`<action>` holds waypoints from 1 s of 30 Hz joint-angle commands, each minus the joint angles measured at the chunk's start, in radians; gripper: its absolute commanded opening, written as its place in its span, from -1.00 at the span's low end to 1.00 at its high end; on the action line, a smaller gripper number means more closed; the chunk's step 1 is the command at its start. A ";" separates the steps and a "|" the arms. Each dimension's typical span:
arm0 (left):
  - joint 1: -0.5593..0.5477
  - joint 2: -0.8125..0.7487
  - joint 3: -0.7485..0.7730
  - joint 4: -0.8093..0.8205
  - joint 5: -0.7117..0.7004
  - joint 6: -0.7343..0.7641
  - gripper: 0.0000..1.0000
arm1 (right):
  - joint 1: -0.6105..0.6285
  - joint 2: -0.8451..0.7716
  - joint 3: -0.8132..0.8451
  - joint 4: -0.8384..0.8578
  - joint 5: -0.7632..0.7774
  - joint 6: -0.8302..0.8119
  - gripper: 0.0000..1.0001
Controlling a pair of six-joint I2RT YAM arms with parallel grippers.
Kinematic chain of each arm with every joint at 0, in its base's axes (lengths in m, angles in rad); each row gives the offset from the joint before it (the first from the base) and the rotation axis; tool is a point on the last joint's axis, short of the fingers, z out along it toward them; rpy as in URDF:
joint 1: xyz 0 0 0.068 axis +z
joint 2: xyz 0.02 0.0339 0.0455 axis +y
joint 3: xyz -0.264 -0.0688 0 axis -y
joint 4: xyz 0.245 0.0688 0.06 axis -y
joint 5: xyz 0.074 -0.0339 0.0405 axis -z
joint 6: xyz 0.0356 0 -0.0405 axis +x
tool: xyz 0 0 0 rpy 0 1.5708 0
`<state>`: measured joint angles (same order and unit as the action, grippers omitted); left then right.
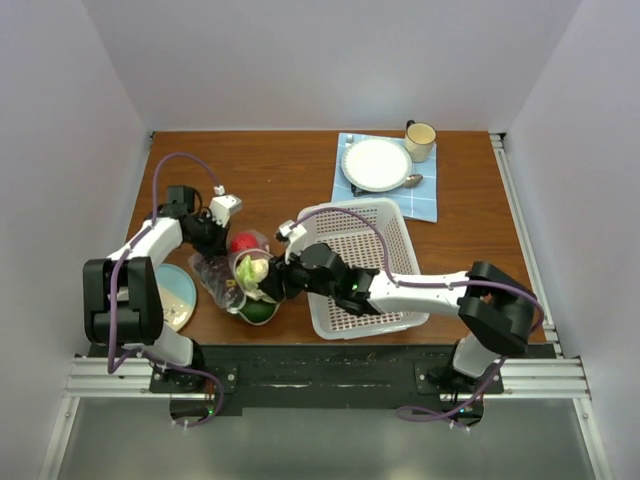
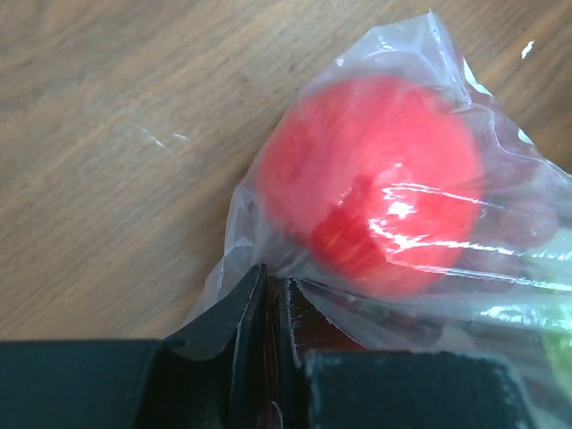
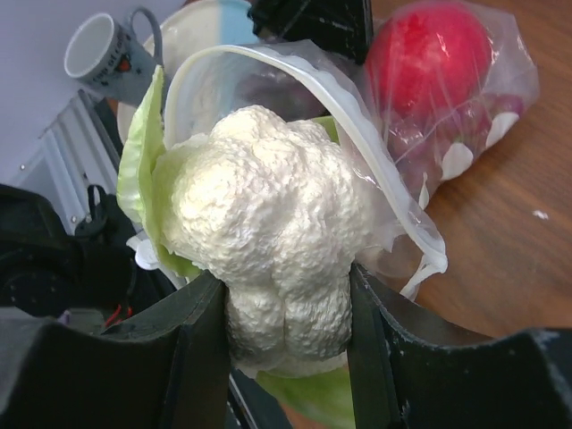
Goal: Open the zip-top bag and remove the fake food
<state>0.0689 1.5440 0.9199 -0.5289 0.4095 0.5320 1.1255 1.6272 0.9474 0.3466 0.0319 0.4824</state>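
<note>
The zip-top bag (image 1: 218,272) lies crumpled on the wood table between the arms, its mouth (image 3: 357,134) open. My left gripper (image 2: 273,290) is shut on a fold of the bag's clear film, right beside the red ball-like fruit (image 2: 375,179) that sits inside the bag. My right gripper (image 3: 286,313) is shut on the cream-white lumpy piece (image 3: 268,214), which has pale green leaves (image 3: 143,152) and sits in the bag's mouth. In the top view that piece (image 1: 252,268) is just below the red fruit (image 1: 243,242), and a dark green piece (image 1: 258,312) lies below it.
A white perforated basket (image 1: 400,225) stands under the right arm. At the back right a white plate (image 1: 377,163) and a cup (image 1: 420,138) rest on a blue cloth. A pale blue plate (image 1: 182,290) lies by the left arm's base. A white mug (image 3: 103,54) shows at the upper left of the right wrist view.
</note>
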 commanded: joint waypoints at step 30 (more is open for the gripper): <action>-0.024 -0.038 0.021 -0.072 -0.106 -0.023 -0.75 | -0.016 -0.287 0.158 -0.523 0.581 -0.362 0.97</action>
<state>0.0502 1.5387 0.9447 -0.5846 0.2996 0.5079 1.1019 1.3441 0.9771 -0.3496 0.7071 0.3286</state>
